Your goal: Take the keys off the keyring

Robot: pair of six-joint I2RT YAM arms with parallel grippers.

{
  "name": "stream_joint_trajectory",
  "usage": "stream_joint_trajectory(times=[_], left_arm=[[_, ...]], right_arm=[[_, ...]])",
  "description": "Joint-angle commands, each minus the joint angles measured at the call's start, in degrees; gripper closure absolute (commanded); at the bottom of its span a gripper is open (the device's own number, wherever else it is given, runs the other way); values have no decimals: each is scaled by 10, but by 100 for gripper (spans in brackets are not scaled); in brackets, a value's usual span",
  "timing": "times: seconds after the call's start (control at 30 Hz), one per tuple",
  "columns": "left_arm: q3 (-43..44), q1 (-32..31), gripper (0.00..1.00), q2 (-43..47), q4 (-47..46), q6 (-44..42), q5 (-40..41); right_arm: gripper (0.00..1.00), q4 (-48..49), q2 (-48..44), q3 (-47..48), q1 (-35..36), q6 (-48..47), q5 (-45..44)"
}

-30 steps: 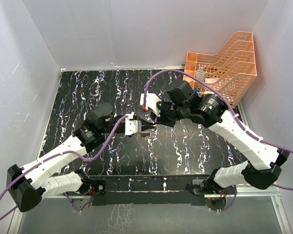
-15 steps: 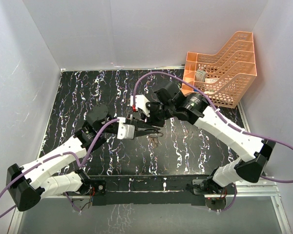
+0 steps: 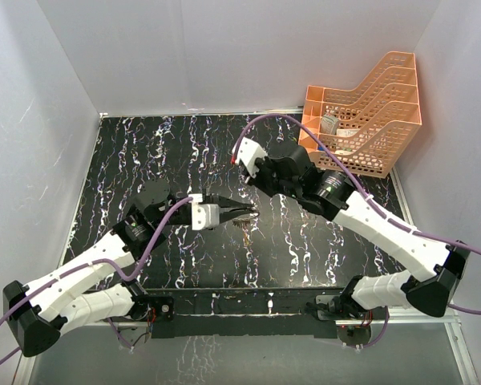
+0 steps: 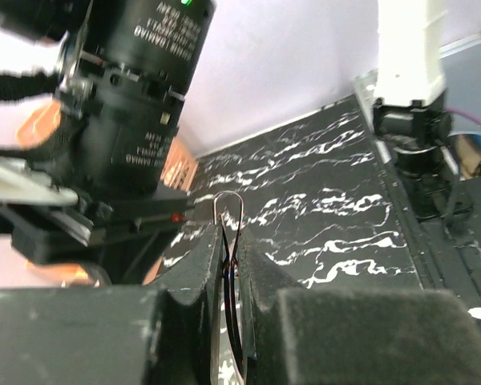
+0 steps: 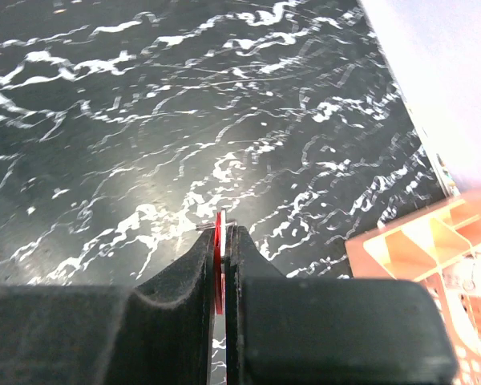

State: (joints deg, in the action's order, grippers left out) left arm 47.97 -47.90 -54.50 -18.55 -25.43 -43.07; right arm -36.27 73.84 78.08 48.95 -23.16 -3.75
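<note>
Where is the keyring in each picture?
Top external: the keyring is a tiny glint at the tip of the left hand, mid-table.
Left wrist: centre, its wire loop pinched edge-on between the left hand's fingers.
Right wrist: not in it; only a red sliver shows, pinched in the right hand.
Shared landmark: the black marbled table, in all three.

The tray (image 3: 369, 112) stands at the worktop's (image 3: 144, 152) far right corner. Mid-worktop, the keyring (image 4: 227, 210) sits in the left claw (image 4: 228, 257). Behind it, a key (image 5: 219, 265) sits in the right claw (image 5: 224, 234).
</note>
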Motion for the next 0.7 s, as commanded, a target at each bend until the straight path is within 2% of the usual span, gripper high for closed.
stream_joint_trajectory(times=[0.0,0.17,0.47,0.53,0.67], left_arm=[[-11,-1,100,8,27,5,140],[-35,-1,100,1,0,44,263],[-50,1,100,-32,-53,91,409],[-51,8,100,-48,-60,100,422],[-60,54,100,-77,-86,142,393]], right_arm=[[100,86,9,-18,-35,68,-76],[100,128,20,-54,-93,105,-22],[100,227,65,-129,-154,181,60],[100,249,87,-143,-166,195,80],[100,291,133,-156,-196,221,110]])
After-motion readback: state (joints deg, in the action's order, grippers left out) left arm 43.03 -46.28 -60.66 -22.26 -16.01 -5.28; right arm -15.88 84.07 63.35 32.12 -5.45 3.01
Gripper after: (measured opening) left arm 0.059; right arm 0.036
